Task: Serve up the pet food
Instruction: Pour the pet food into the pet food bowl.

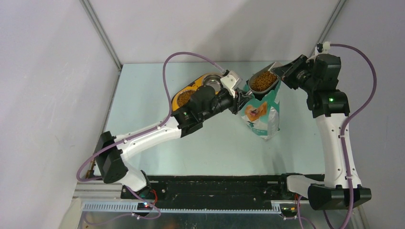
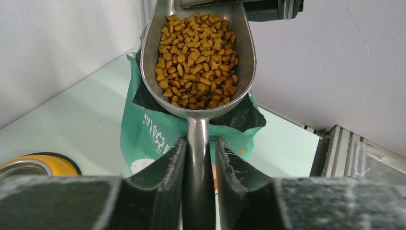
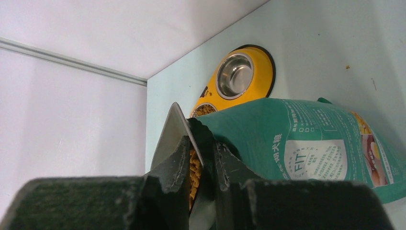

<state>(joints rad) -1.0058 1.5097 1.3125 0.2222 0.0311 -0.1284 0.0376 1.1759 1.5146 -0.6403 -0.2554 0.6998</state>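
A grey metal scoop (image 1: 262,81) heaped with pet food (image 2: 198,57) hangs over the open mouth of the teal bag (image 1: 261,117). My left gripper (image 2: 198,141) has the scoop's handle (image 2: 197,127) between its fingers. One finger touches the handle and a thin gap shows at the other, so it stands slightly open. My right gripper (image 1: 279,71) is shut on the scoop's far wall (image 3: 170,132), one finger inside against the kibble (image 3: 195,167) and one outside. The bag (image 3: 297,139) stands just below.
A yellow two-bowl feeder (image 1: 177,95) sits left of the bag, under my left forearm. Its near bowl holds kibble (image 1: 185,98); its steel bowl (image 3: 234,75) is bare. Walls close in at the left, back and right.
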